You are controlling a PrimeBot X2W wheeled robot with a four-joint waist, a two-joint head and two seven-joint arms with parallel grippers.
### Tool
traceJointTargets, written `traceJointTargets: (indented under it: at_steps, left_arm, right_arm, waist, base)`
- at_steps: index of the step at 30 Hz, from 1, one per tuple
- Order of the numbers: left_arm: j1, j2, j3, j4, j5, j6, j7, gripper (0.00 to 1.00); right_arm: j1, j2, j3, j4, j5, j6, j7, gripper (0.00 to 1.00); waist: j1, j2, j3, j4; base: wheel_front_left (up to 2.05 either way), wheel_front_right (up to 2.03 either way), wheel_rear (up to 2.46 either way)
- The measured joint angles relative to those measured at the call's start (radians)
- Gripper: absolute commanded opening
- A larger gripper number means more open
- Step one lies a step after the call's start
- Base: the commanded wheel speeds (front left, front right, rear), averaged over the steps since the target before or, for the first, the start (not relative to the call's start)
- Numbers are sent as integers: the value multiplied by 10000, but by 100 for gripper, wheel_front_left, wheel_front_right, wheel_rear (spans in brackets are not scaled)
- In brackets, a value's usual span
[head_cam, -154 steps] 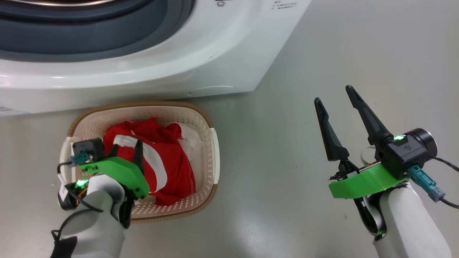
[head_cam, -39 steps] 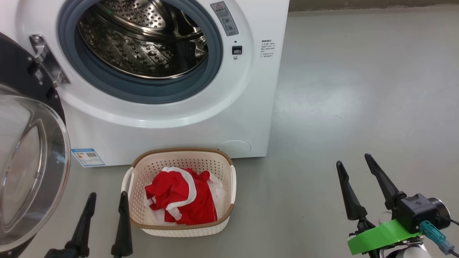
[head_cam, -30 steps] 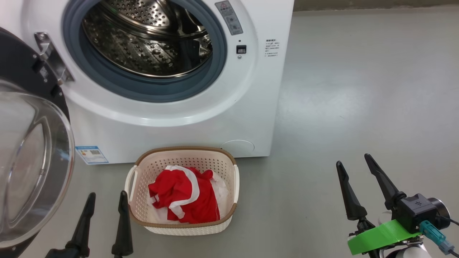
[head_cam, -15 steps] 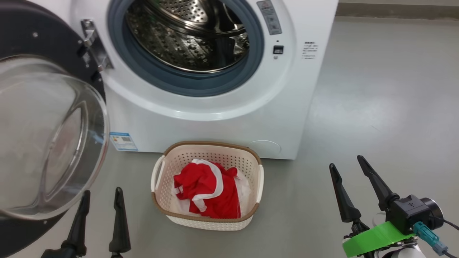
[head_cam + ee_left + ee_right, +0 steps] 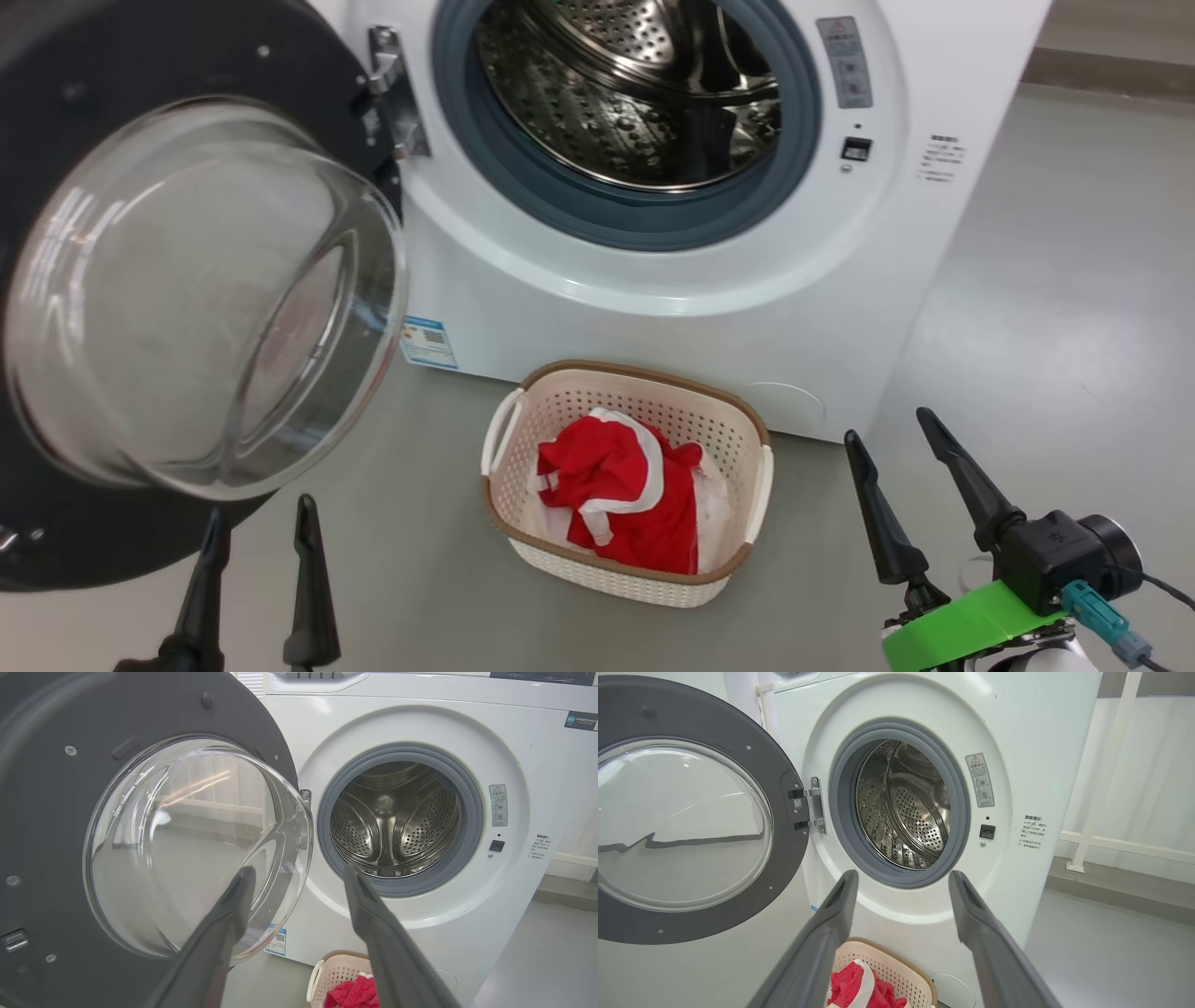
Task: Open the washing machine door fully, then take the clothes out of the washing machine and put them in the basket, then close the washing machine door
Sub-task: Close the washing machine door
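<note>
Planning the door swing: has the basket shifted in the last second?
No. The basket sits as before below the washing machine, between its blue label and round cover; the camera turned.

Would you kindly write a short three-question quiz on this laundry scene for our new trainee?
1. True or false: the clothes lie inside the basket.
2. The washing machine door is: A) shut, B) swung open on the robot's left of the drum, C) taken off.
3. Fill in: the left tool and right tool both stand ___, holding nothing.
Key: 1 true; 2 B; 3 open.
</note>
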Motion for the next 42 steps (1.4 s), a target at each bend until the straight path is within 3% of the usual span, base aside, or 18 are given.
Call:
traceJointTargets:
  at_steps: [18,36,37,38,39,40,42]
  left_arm:
    - [596,77,221,-69,171,178,0,100]
    - [731,81,234,-150,100,430,0,100]
    - [731,84,228,-150,100,430,0,71]
    - [731,94,221,-146,104,431,0,71]
    - [731,111,215,-144,105,435,0,25]
    - [731,128,205,-142,119,437,0,0]
    - [730,163,215,-190,192,454,0,0]
  right_arm:
    - [11,0,451,2,267,0,0,100]
    - [11,0,523,2,263,0,0,100]
    - [11,0,525,2,263,0,0,100]
    - [11,0,533,2,263,0,0,100]
    - [11,0,545,4,263,0,0,100]
    - [11,0,554,6,263,0,0,100]
    - [11,0,568,13,263,0,0,100]
  waist:
    - [0,0,-629,1693]
    - [0,0,-490,1874]
    - [0,0,-482,1874]
    - [0,0,-476,1870]
    - [0,0,-471,1863]
    - [0,0,-466,1854]
    - [0,0,-459,1839]
  base:
    - [0,0,0]
    - [0,0,0]
    - [0,0,0]
    - [0,0,0]
    - [0,0,0]
    - [0,0,0]
    - [0,0,0]
